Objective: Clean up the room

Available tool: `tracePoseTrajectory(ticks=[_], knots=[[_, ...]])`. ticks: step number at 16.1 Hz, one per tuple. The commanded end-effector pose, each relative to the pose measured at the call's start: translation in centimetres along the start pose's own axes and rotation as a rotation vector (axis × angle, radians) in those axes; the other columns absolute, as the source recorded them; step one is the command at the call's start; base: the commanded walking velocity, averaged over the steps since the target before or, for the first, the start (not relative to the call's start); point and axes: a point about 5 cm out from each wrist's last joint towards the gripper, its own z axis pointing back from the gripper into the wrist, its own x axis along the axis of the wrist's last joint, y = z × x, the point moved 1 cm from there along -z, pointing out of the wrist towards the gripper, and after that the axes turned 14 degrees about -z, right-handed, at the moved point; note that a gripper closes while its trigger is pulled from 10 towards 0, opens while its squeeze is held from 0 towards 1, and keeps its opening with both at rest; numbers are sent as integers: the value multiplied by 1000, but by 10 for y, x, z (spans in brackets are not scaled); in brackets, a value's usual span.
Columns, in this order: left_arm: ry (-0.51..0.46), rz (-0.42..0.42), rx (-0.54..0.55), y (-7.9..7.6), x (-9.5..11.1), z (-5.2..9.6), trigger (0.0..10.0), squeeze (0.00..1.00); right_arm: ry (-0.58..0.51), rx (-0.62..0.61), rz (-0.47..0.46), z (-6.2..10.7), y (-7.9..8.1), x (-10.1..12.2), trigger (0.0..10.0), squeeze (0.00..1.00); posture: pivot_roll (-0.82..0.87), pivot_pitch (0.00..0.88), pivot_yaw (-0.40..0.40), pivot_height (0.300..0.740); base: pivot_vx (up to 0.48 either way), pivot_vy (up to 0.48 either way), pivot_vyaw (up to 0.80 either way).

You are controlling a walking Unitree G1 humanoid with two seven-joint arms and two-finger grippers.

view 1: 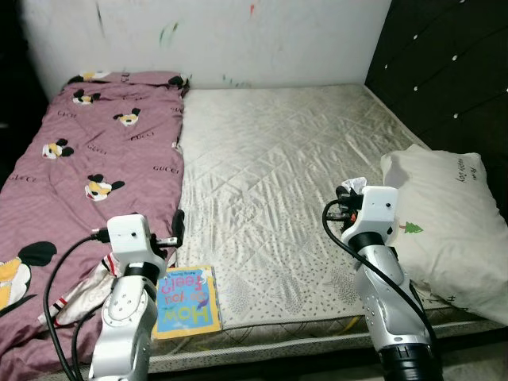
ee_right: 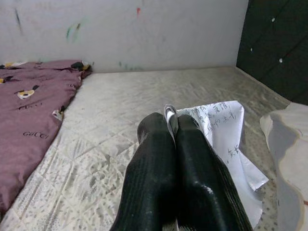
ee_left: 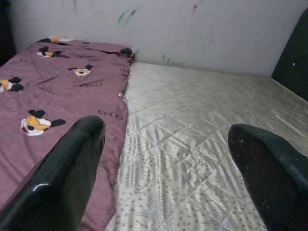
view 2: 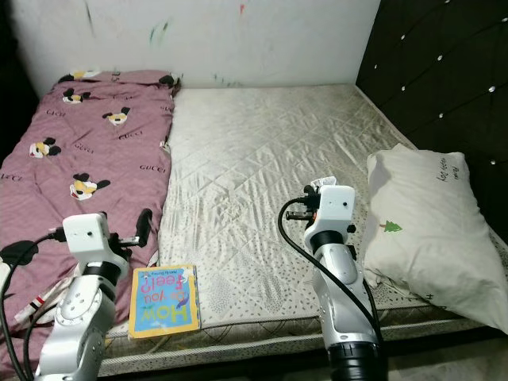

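Left eye view, bare mattress, purple blanket

I look into a home bedroom: bare quilted mattress, cartoon-print blanket, pillow, padded headboard.

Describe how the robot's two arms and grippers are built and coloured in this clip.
Both arms are silver metal segments topped by a boxy white wrist module, with black cables looping off each. The right arm ends below in a black cuff. The left gripper and right gripper each have two long black fingers, matte and finely ribbed, with rounded tips.
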Motion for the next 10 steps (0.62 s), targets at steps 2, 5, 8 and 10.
tracePoseTrajectory(ticks=[2, 5, 8, 10], knots=[[-4, -5, 7, 1, 1, 0, 10000, 0, -5, 29, 13, -1, 4, 1, 10000, 0, 7, 0, 2, 740, 0, 0, 769], [-4, -4, 7, 1, 1, -1, 10000, 0, -5, 39, 17, -1, 6, 0, 10000, 0, 7, 0, 2, 740, 0, 0, 781], [-2, -2, 9, 1, 1, 0, 10000, 0, -9, 48, 15, -1, 7, 2, 10000, 0, 2, 0, 3, 740, 0, 0, 748], [1, 0, 10, 0, 1, 0, 10000, 0, -8, 60, 25, -1, 9, 1, 10000, 0, 4, 0, 1, 740, 0, 0, 553]])
